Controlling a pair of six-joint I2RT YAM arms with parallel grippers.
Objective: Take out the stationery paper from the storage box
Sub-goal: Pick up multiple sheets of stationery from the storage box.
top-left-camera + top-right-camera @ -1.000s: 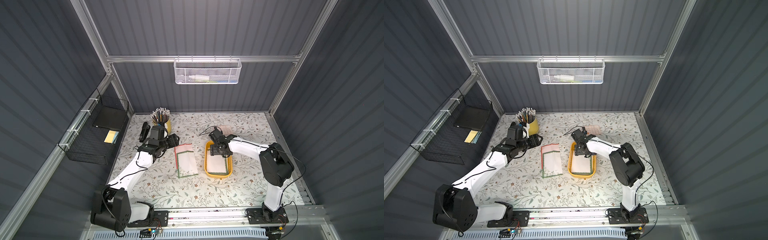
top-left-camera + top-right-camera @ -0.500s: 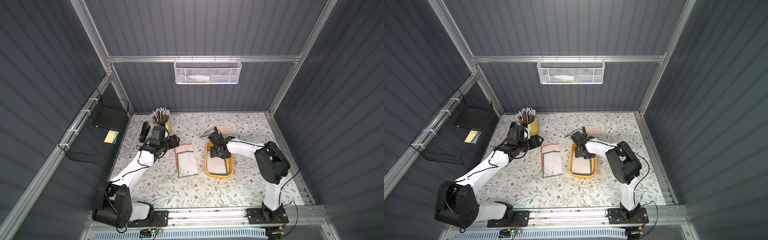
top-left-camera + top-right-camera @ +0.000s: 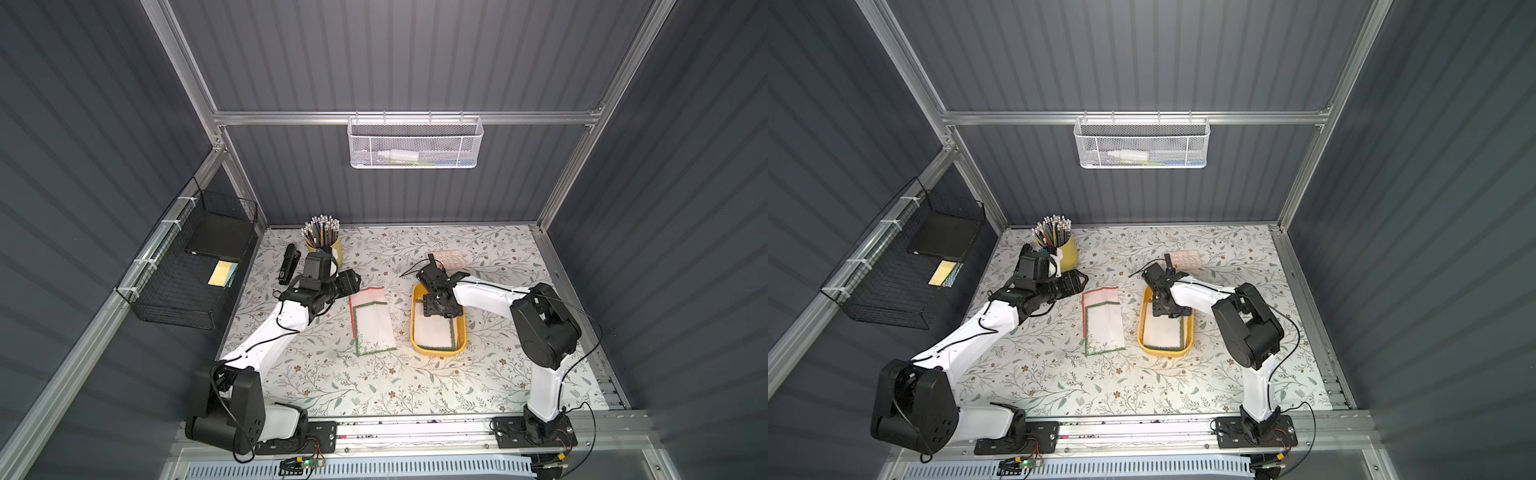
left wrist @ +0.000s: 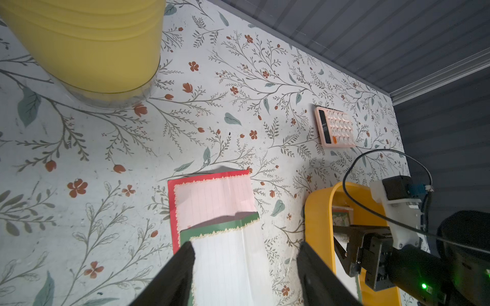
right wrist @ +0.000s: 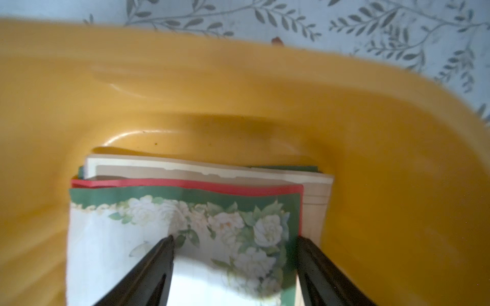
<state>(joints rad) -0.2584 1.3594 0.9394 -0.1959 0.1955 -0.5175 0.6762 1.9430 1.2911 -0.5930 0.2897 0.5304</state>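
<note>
- Floral-print tabletop: both white-and-black arms are bolted to the near rail.
- Mid-table, two lined rectangular sheets lie outside the box. The green-bordered sheet overlaps the near end of the red-bordered sheet.
- Just right of them, not touching: the storage box, a shallow yellow plastic tray w/ rounded corners, long side running near-to-far.
- The rest of the stationery paper sits stacked inside it. Top sheet is white w/ a green floral border; red and tan edges show under it in the right wrist view.
- Right gripper is down in the box's far end, fingers spread wide over the top sheet. The view is blurred, so can't tell if the tips touch it.
- Left gripper hovers just left of the red-bordered sheet's far end, fingers spread, nothing btw them.
- Farther back: a pink rectangular calculator, a yellow round pencil cup full of pencils, and a black stapler left of it.
- Walls: a black wire basket on the left, a white mesh basket at the back.
</note>
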